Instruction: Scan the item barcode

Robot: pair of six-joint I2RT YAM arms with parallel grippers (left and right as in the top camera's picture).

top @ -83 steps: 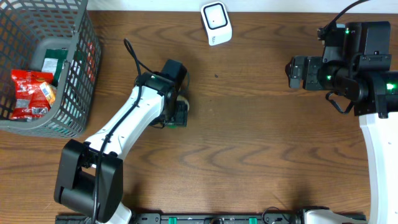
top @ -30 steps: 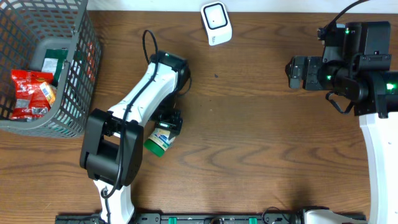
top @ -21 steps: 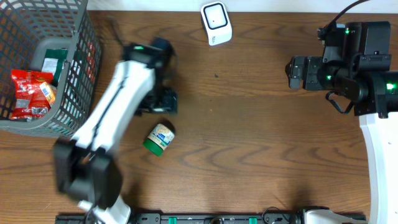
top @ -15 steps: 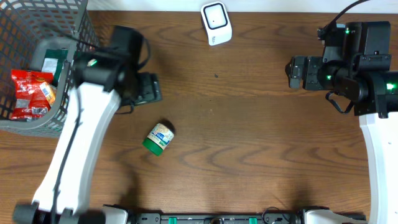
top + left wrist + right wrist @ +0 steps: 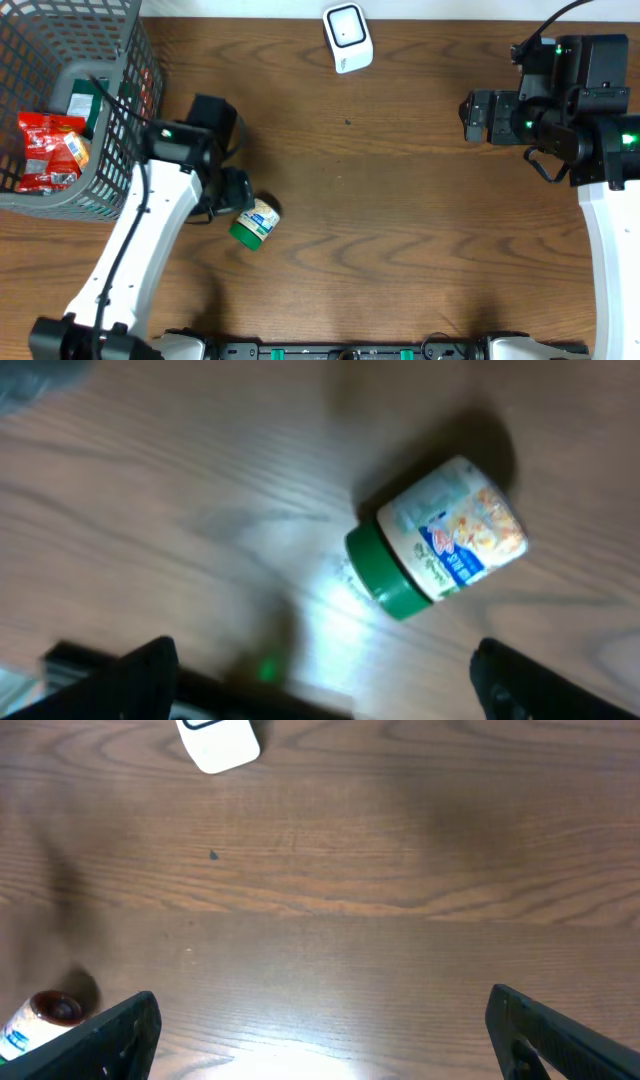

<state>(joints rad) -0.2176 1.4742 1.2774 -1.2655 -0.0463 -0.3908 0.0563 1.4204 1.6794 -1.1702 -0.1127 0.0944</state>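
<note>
Jar [image 5: 255, 221] with a green lid is lying on its side on the wooden table [image 5: 400, 230], just beside the left gripper [image 5: 228, 190]. From overhead the two are looking almost in contact. The left wrist camera, though blurred, is showing the jar clear of both spread fingertips, its printed label facing up. That gripper is standing wide open, holding nothing. The overhead view is taking in the white scanner [image 5: 347, 37] at the far edge and the grey basket [image 5: 120, 130]. The right gripper [image 5: 475, 117] is hanging fully open and empty, well apart from the jar
</note>
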